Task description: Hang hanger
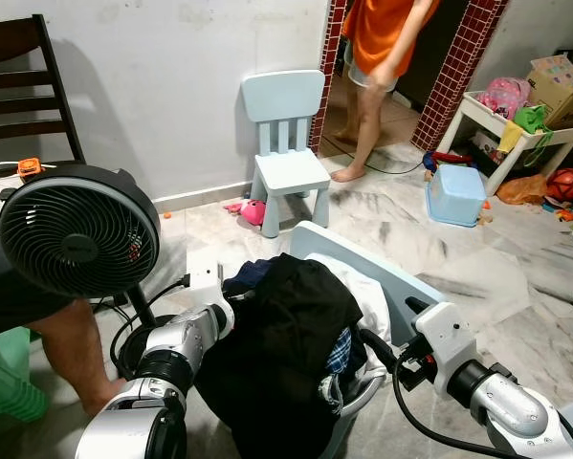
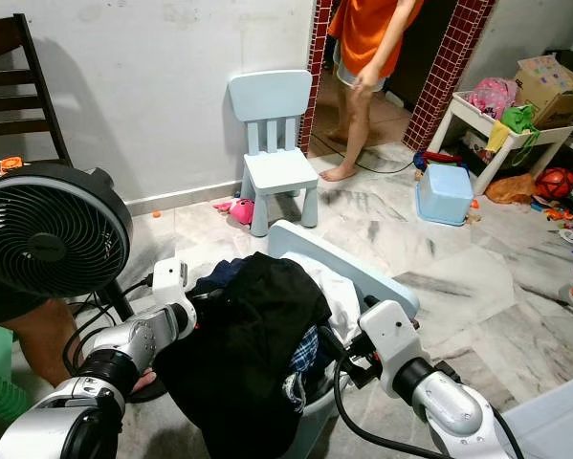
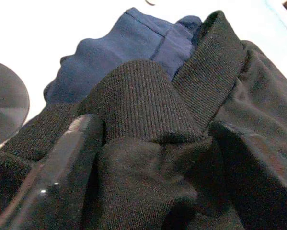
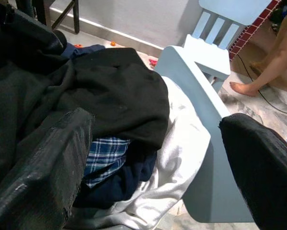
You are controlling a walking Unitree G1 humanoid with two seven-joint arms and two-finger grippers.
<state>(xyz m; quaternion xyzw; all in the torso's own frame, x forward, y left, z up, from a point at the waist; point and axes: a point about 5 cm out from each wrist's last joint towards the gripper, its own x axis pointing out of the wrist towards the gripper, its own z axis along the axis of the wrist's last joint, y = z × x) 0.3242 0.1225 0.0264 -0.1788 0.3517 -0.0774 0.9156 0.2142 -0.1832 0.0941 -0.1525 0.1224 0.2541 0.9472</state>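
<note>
— Where's the left gripper [image 3: 153,158]?
— Buried in the black garment [image 1: 286,335] heaped on the pale blue chair [image 1: 382,263], fingers open on either side of its ribbed cuff.
— The right gripper [image 4: 153,163]?
— Spread wide just beside the pile, gripping nothing. A hanger I can't spot.

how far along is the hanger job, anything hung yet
Nothing looks hung: the clothes still sit piled on the pale blue chair. In hand: nothing yet; the left gripper has its fingers open around the ribbed edge of the black garment on top. The right gripper is open beside the pile, holding nothing. Left: lifting the garment, getting it on a hanger and hanging it.
</note>
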